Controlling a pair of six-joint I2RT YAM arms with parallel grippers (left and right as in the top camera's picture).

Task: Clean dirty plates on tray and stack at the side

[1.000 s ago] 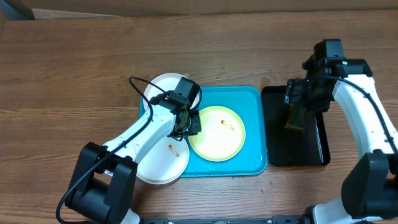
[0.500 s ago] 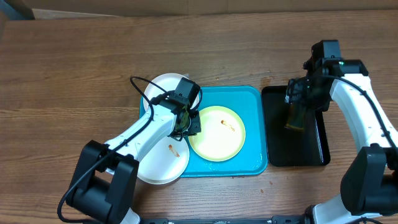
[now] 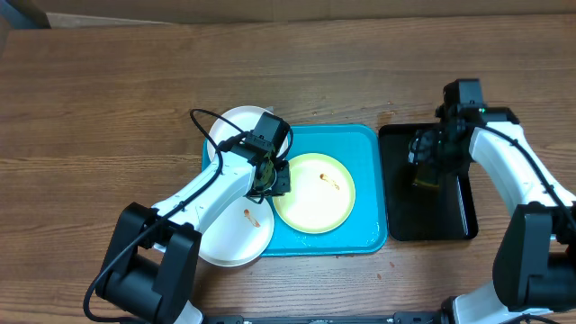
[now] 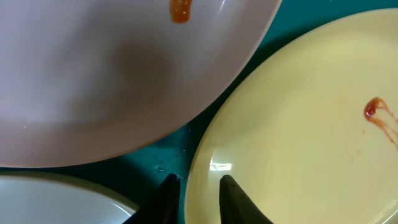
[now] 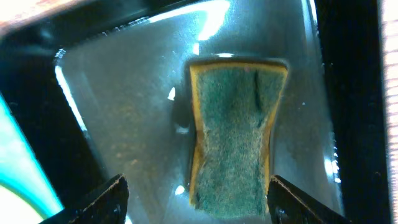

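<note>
Turquoise tray sits mid-table, and its left side is pretty crowded. One white plate hangs over the back-left corner, and a second white plate with a reddish smear hangs over the front-left corner. The yellow-green plate lies flat inside the tray, also smeared, with bare turquoise around its right side and along the back. In the left wrist view only a thin sliver of tray shows between the yellow-green rim and the smeared white plate, so it's tight there.

The left gripper is down at that spot with its fingers close together. One is over the yellow-green plate and the other over the tray, with the rim between them. I honestly can't tell if it's actually pinching.

The black tray sits just beside the turquoise one on the right, with a green sponge lying in it. The right gripper hangs over it, fingers spread wide either side of the sponge without touching it. There's plenty of bare wooden table at the back and left.
</note>
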